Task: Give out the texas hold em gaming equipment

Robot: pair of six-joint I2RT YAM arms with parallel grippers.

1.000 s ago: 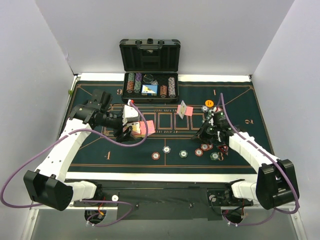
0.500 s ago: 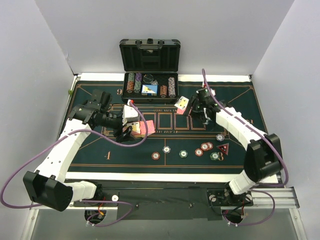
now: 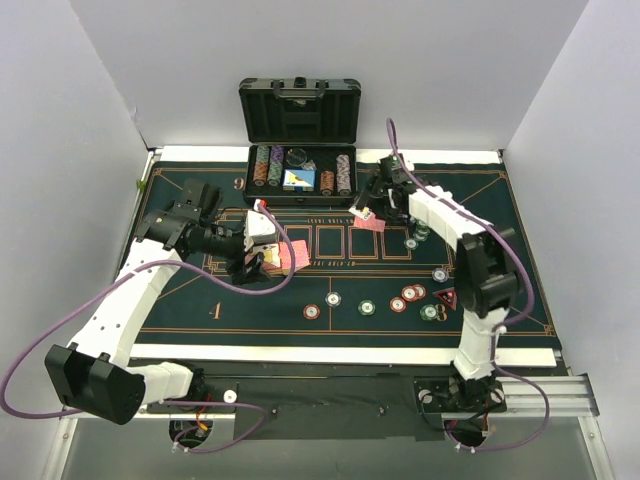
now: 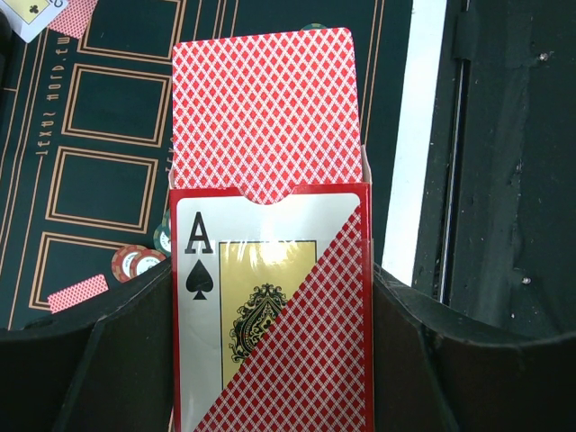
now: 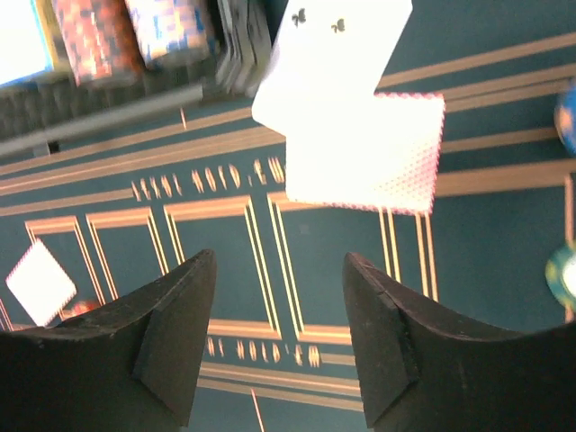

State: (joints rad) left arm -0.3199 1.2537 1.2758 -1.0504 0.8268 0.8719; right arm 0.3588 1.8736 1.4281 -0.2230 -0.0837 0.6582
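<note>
My left gripper (image 3: 268, 258) is shut on a red card box (image 4: 270, 315) with an ace of spades on its front. Red-backed playing cards (image 4: 265, 108) stick out of its open top. My right gripper (image 5: 279, 270) hangs open over the felt at the back centre, with nothing between its fingers. Just beyond its fingertips lie a red-backed card (image 5: 364, 153) and a face-up clubs card (image 5: 333, 54), seen from above as the pair of cards (image 3: 368, 218). Several striped poker chips (image 3: 398, 304) and a dark red triangular marker (image 3: 446, 297) lie at the near right of the mat.
The black case (image 3: 300, 110) stands open at the back with racked chip rows (image 3: 268, 166) inside. The green felt mat (image 3: 200, 300) covers the table. A lone card (image 5: 38, 281) lies left of the right fingers. A green chip (image 5: 562, 274) sits at the right edge.
The right arm swung from the chips at the right to the back centre by the two cards, and its jaws opened. The left arm and box stayed put.
</note>
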